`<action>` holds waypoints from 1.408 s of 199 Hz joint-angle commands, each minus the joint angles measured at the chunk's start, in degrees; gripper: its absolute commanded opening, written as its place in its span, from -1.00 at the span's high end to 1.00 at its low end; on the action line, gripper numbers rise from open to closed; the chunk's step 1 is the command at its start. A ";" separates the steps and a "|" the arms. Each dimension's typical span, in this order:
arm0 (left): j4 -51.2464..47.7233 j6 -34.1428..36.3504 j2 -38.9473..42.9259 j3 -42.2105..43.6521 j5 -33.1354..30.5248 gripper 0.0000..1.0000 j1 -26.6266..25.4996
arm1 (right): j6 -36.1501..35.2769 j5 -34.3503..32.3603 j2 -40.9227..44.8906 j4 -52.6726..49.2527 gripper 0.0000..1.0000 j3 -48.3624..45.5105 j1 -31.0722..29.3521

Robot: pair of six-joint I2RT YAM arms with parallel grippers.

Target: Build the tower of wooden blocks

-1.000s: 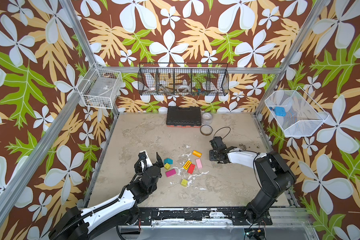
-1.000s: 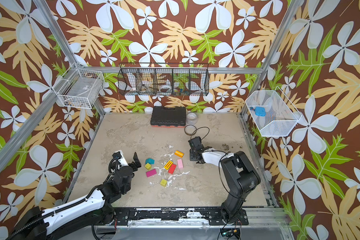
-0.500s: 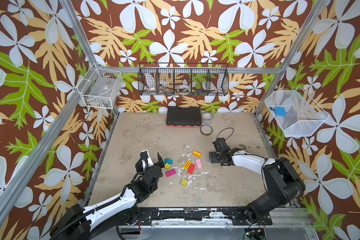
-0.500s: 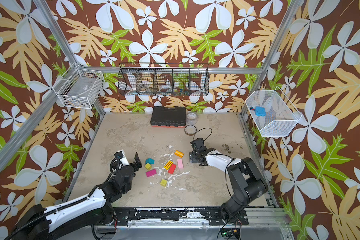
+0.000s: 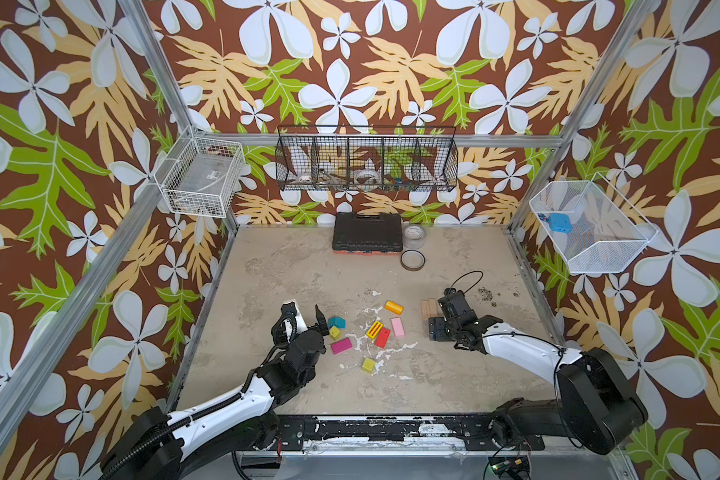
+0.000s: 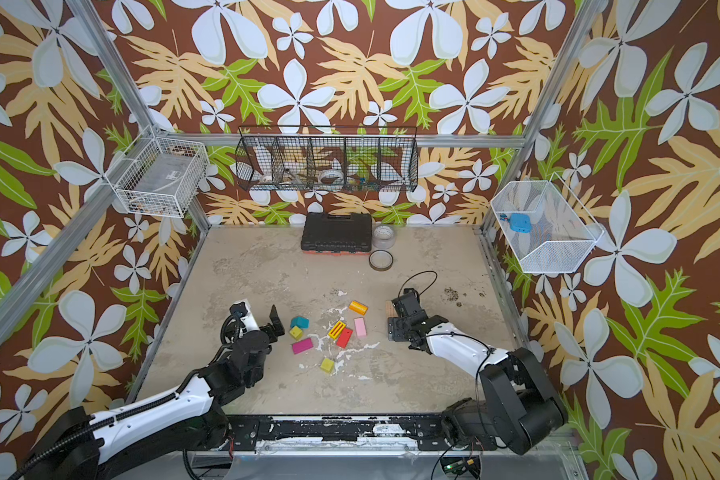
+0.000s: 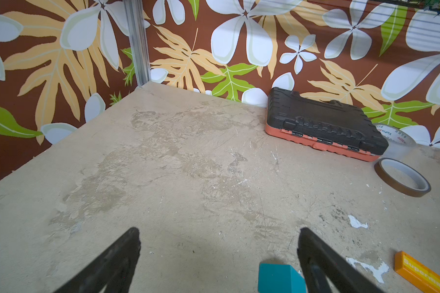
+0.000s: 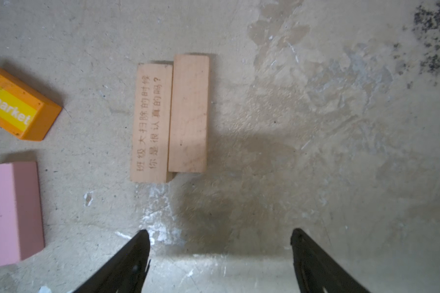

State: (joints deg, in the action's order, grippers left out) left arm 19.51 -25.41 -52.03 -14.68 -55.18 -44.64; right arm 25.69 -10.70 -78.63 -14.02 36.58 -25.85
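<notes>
A worn beige table sits inside walls papered with large flowers and leaves. At the far edge lie one black plastic tool case with an orange base, one clear tape roll and one brown tape ring, all well apart from the blocks. Three wire baskets hang on the walls.

Eight small painted wooden blocks are scattered singly in the middle of the table:
- one teal roof-shaped block
- two yellow-green cubes, one just beside the teal block and one nearer the front edge
- one magenta block
- one yellow slotted block
- one red block touching the yellow one
- one pink block
- one orange block with a yellow label

Two plain tan wooden planks lie flat, side by side and touching, to the right of the painted blocks: one engraved with characters, one bare.

The left pincer has its jaws spread wide and holds nothing; the teal block sits just beside one finger. The right pincer is also spread wide and empty, with the two planks just ahead of its tips, not touching. Nothing lies between them.
</notes>
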 commanded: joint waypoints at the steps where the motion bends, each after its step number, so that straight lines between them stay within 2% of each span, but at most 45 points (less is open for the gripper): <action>1: 1.15 0.47 -0.25 -0.62 -0.29 -0.95 0.13 | 0.33 0.23 -1.59 0.89 -0.72 0.89 -0.07; 125: 1.15 0.58 -0.38 -0.70 0.25 -0.95 0.15 | 0.67 -2.58 -11.45 -1.50 -0.60 6.47 -0.06; 231: 1.19 0.62 0.54 -0.31 0.76 -0.95 0.09 | 0.77 -2.90 -12.01 -1.55 -0.60 6.84 0.09; 280: 1.32 0.62 0.38 -0.27 0.60 -0.95 0.09 | -1.08 0.27 -8.87 0.83 -0.87 5.03 -1.02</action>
State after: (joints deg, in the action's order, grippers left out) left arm 19.51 -25.23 -51.55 -15.00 -53.91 -44.64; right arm 25.85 -11.68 -89.06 -13.17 42.41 -26.09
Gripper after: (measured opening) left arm 0.973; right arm 0.902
